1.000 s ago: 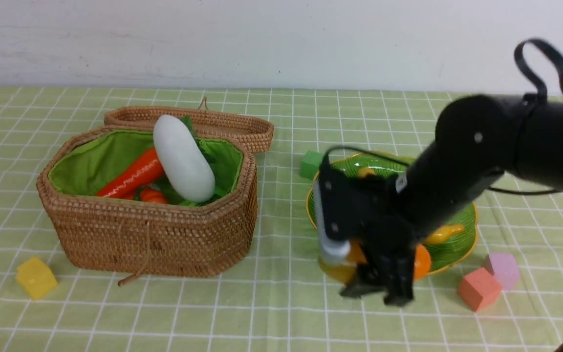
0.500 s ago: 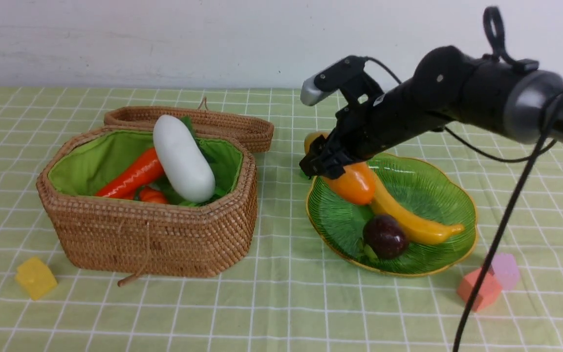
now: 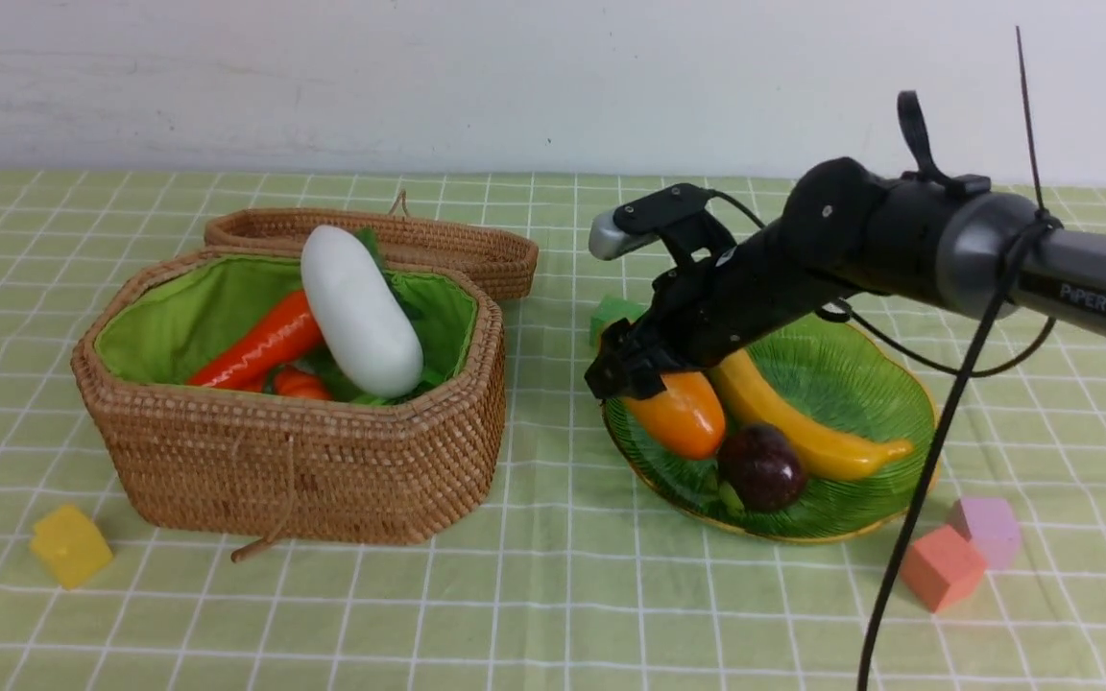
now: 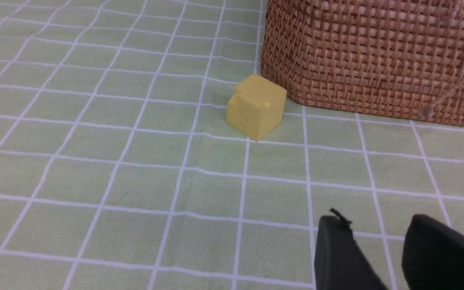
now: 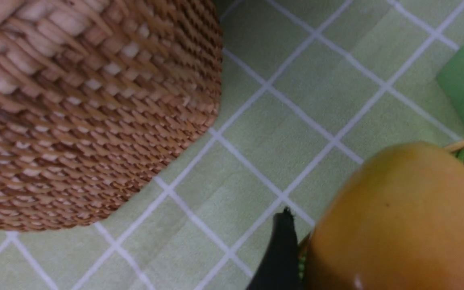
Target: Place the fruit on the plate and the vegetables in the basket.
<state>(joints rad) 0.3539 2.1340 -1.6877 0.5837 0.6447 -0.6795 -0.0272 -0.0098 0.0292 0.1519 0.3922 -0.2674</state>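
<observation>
"PiPER" on the right arm (image 3: 1081, 288)

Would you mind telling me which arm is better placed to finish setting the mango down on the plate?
Right. The right gripper is already at the mango, over the plate rim beside the banana. The left gripper sits low by the yellow cube, outside the basket.

Tabletop test setup: checkered tablecloth (image 3: 534, 614), bare wall (image 3: 419, 77)

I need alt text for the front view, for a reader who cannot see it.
The right hand sets a mango on a green plate beside a banana and mangosteen. An open wicker basket holds a radish and carrot.
</observation>
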